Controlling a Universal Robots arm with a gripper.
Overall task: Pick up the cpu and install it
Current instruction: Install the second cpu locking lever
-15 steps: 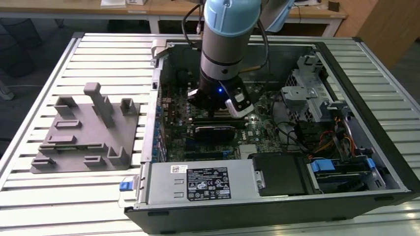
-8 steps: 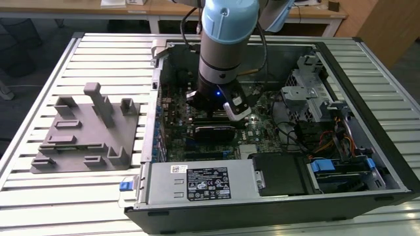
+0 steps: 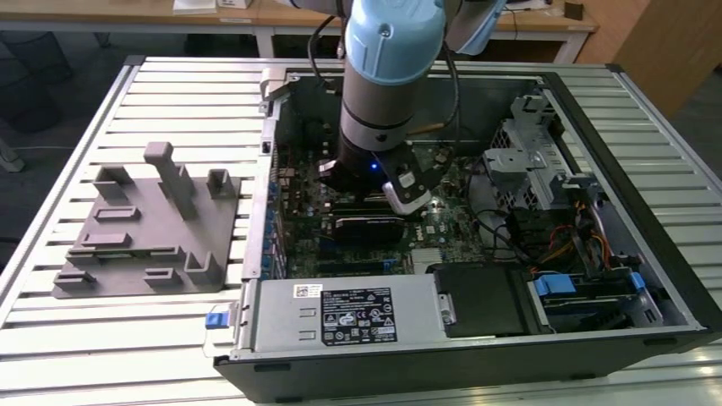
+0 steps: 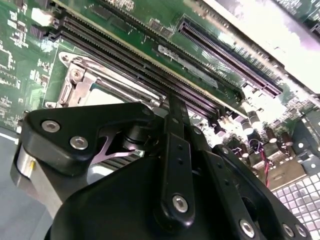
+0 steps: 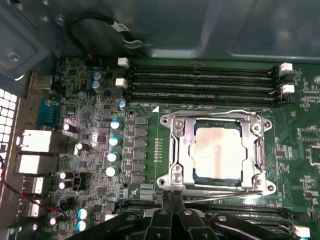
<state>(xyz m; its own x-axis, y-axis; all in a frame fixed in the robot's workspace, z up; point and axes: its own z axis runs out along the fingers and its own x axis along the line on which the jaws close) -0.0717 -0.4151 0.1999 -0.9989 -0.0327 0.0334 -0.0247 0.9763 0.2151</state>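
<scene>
The cpu (image 5: 217, 152), a silvery-white square chip, lies flat in the motherboard socket with the metal load frame (image 5: 176, 150) closed around its edges. In the second wrist view a pale strip of the cpu (image 4: 102, 95) shows inside the frame. My gripper (image 5: 172, 196) is shut with nothing between its fingers. Its tips sit at the socket's edge, next to the thin lever rod (image 5: 225, 196). In the exterior view the gripper (image 3: 407, 199) reaches down into the open computer case (image 3: 677, 279), over the motherboard. The closed black fingers (image 4: 176, 130) point at the socket's corner.
Rows of black memory slots (image 5: 200, 82) run beside the socket. A grey plastic fixture (image 3: 147, 228) with upright blocks stands on the slatted table at the exterior view's left. The power supply (image 3: 338, 313) and drive cage (image 3: 530, 161) crowd the case, with cables (image 3: 564, 245) nearby.
</scene>
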